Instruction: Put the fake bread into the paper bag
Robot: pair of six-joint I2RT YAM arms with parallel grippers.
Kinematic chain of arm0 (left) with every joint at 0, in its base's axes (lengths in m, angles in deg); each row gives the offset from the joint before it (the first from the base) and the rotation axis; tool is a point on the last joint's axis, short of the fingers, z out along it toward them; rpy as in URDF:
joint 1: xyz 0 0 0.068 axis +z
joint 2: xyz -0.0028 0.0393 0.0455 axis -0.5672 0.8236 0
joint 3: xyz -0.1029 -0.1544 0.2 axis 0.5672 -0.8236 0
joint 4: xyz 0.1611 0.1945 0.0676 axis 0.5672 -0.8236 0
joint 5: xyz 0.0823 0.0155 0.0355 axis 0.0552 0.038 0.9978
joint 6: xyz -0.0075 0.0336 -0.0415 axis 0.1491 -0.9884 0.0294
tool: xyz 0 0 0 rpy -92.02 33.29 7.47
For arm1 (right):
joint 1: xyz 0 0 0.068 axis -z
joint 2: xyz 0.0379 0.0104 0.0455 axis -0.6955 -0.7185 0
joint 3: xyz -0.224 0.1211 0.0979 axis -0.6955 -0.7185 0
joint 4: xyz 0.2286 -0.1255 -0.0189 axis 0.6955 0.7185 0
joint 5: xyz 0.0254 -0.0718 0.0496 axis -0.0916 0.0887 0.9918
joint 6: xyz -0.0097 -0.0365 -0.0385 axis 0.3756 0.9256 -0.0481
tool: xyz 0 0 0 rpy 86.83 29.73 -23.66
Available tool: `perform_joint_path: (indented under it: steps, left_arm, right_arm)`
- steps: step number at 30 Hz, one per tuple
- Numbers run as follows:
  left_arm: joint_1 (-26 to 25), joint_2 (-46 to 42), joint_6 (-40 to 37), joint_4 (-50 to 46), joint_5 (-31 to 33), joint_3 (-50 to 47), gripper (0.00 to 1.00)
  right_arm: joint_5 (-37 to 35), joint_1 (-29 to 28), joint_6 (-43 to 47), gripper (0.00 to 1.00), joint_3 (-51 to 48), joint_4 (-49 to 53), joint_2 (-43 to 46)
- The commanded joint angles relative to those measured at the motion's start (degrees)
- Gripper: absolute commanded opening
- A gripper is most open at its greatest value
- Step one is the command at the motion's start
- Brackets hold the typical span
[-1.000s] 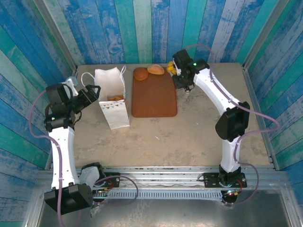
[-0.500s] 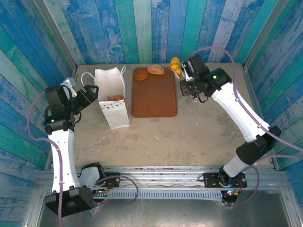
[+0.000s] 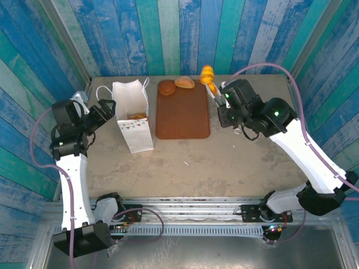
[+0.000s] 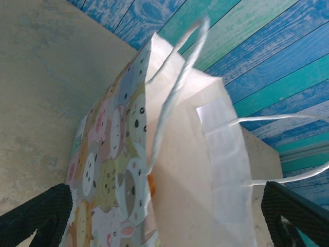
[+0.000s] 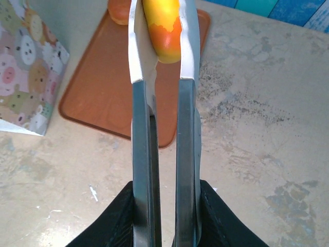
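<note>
Four pieces of fake bread (image 3: 184,82) are showing: two are sitting on the far end of the one brown board (image 3: 182,115), one is held in the right claw above its far right corner, and one is lying in the single paper bag (image 3: 137,137) to its left.

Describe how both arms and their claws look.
Both the left arm and right arm have white links, black joints and looping purple cables. The left claw has black textured fingers; the right claw has long grey fingers with white tips.
</note>
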Motion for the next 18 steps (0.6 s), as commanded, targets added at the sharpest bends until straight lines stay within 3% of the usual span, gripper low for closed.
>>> perform_joint_path:
  steps: [1,6,18]
  left_arm:
    - [0.2,0.9,-1.0,0.0,-1.7,2.0,0.97]
    - [0.3,0.4,1.4,3.0,-2.9,0.0,0.95]
    - [0.2,1.3,4.1,8.2,-4.9,-4.7,0.77]
  right_arm:
    - [-3.2,-1.9,-1.7,0.29,0.7,-0.2,1.6]
    - [-4.1,-5.8,-2.0,0.29,4.5,0.0,1.6]
    - [-8.0,-18.1,-1.6,0.29,15.6,-0.3,-5.2]
